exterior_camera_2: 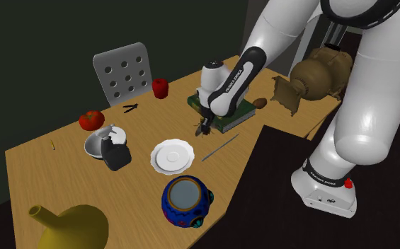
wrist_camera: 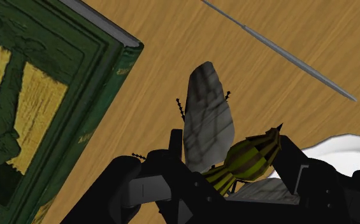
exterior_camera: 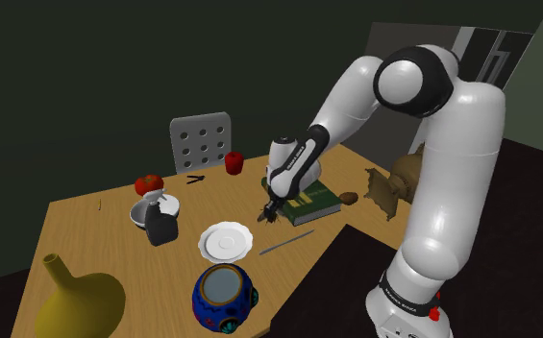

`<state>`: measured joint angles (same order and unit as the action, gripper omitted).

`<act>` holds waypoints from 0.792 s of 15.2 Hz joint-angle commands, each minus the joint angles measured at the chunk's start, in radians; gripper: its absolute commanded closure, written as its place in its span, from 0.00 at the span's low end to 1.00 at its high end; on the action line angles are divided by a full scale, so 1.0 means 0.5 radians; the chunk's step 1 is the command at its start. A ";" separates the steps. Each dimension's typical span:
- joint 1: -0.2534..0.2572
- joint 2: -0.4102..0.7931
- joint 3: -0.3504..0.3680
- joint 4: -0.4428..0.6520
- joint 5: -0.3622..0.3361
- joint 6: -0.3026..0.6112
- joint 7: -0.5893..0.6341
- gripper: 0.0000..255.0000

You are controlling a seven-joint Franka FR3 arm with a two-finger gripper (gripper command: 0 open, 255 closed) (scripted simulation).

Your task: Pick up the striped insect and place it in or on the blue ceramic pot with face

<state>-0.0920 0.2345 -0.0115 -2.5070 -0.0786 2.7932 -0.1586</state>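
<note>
A yellow-and-black striped insect [wrist_camera: 248, 159] with grey wings sits clasped between my black fingers [wrist_camera: 162, 165], lifted off the wooden table. My gripper [exterior_camera: 270, 215] hangs just above the table beside the green book [exterior_camera: 309, 197], and it is seen too as the gripper [exterior_camera_2: 203, 129] in the second exterior view. The blue pot with a face [exterior_camera: 224, 296] stands near the table's front edge, well away from the hand toward the shoulder view's lower left; the pot [exterior_camera_2: 185, 202] has an open round mouth.
A white plate [exterior_camera: 226, 240] lies between hand and pot. A thin grey rod [exterior_camera: 286, 242] lies by the table edge. A dark jug and bowl [exterior_camera: 160, 219], a tomato [exterior_camera: 148, 183], a red cup [exterior_camera: 234, 162], a yellow vase [exterior_camera: 77, 302] and a chair [exterior_camera: 202, 142] stand around.
</note>
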 commanded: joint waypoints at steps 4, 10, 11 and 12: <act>-0.006 -0.143 0.008 -0.006 0.017 -0.138 -0.018 1.00; -0.008 -0.307 0.014 -0.002 0.035 -0.306 -0.035 1.00; -0.008 -0.333 0.015 0.001 0.038 -0.334 -0.038 1.00; -0.008 -0.358 0.015 0.004 0.041 -0.363 -0.040 1.00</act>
<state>-0.0957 0.0701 -0.0040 -2.5071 -0.0598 2.6291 -0.1772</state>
